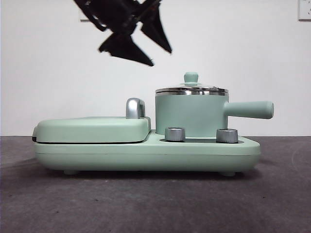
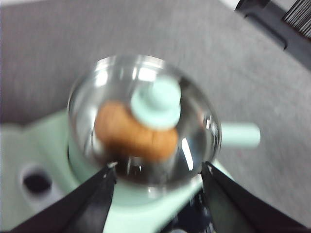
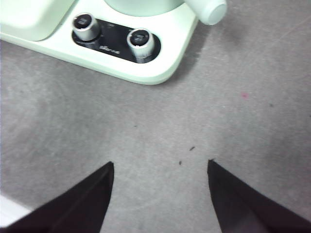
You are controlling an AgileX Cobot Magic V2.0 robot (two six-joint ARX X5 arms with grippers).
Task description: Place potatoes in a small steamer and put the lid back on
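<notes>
The small steamer (image 1: 189,115) stands on the right half of a mint-green appliance, its long handle (image 1: 250,109) pointing right. The lid (image 1: 191,90) sits closed on its steel rim, green knob on top. In the left wrist view the potato (image 2: 124,138) lies inside the pot under the glass lid (image 2: 112,80). My left gripper (image 2: 159,166) is open and empty, hanging above the pot and to its left in the front view (image 1: 160,56). My right gripper (image 3: 160,162) is open and empty over bare grey table in front of the appliance.
The appliance base (image 1: 146,154) also carries a closed flat green grill plate (image 1: 92,128) with a chrome handle (image 1: 135,108). Two steel dials (image 1: 175,134) (image 1: 227,135) sit at the front below the pot, and show in the right wrist view (image 3: 139,40). The table is grey.
</notes>
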